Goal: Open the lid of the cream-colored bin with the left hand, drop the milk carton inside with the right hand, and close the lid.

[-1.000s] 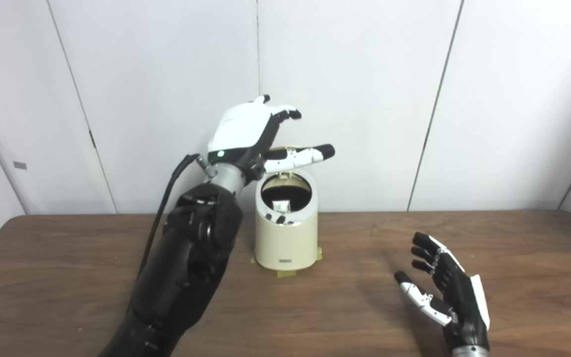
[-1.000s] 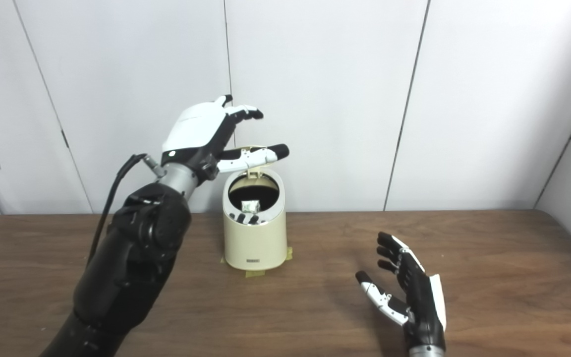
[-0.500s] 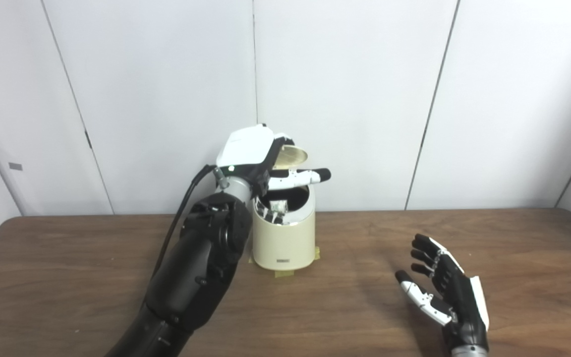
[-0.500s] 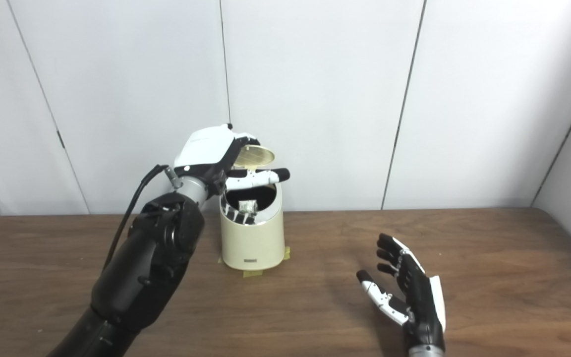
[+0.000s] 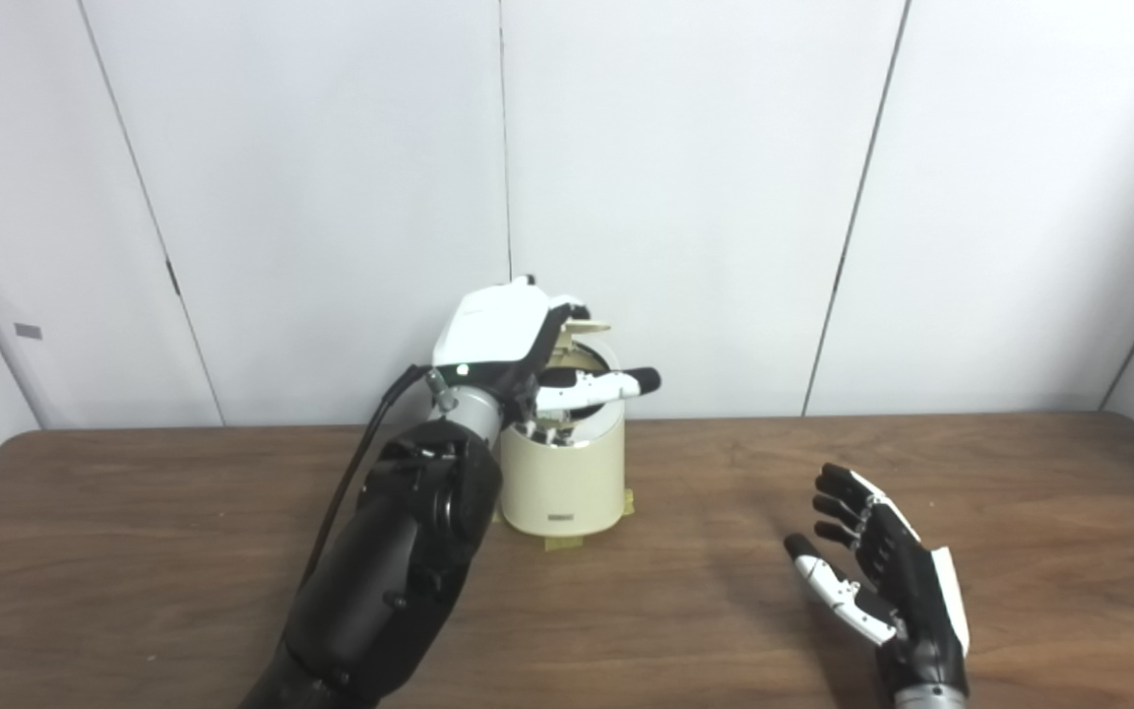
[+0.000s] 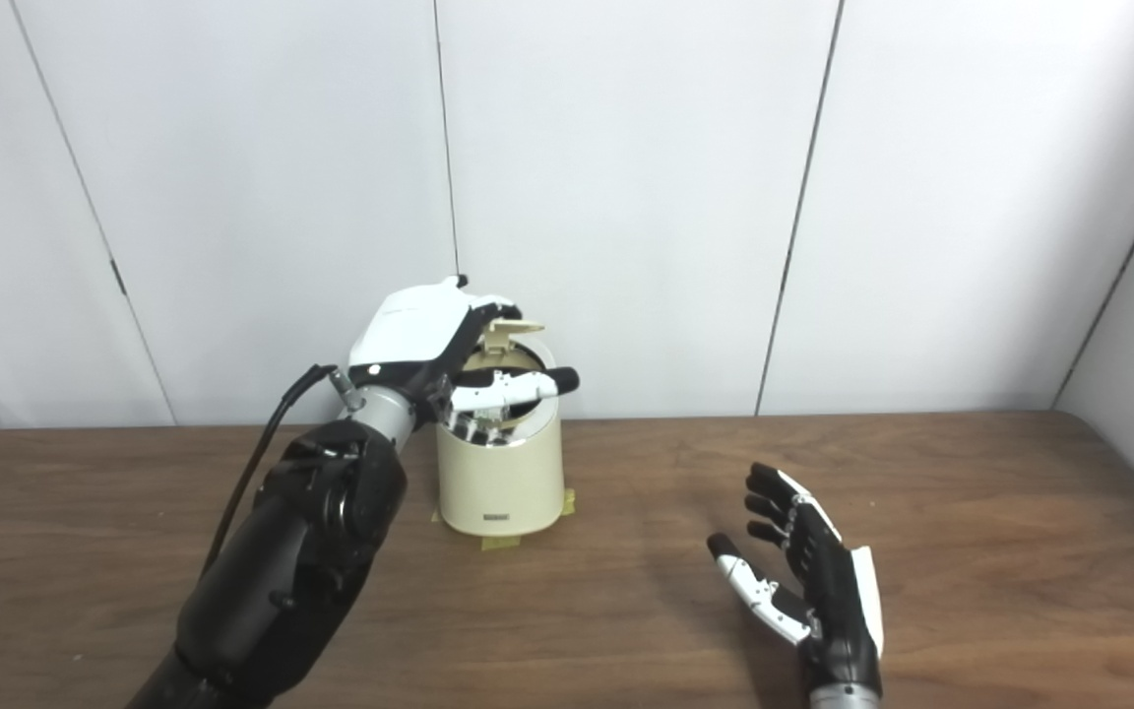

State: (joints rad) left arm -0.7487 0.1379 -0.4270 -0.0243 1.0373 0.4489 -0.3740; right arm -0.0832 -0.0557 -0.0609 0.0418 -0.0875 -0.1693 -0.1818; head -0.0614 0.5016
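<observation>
The cream-colored bin (image 5: 562,478) stands on the brown table (image 5: 134,551) near the back wall. Its round lid (image 5: 587,327) is hinged at the back and tilted partway down over the opening. My left hand (image 5: 498,333) lies over the lid from the left, fingers draped on its back. Its thumb (image 5: 606,384) stretches across the front of the opening. It grips nothing. The milk carton is not clearly visible; the hand and lid cover most of the bin's inside. My right hand (image 5: 882,591) is open, palm facing left, just above the table at the front right, and it is empty.
Yellow tape (image 5: 559,542) holds the bin's base to the table. A white panelled wall (image 5: 724,197) rises right behind the bin. My left forearm (image 5: 400,551) crosses the table left of the bin.
My left hand has come down from above the bin onto the lid and pushed it from upright to partway shut. The carton seen inside earlier is now covered. The right hand has not moved.
</observation>
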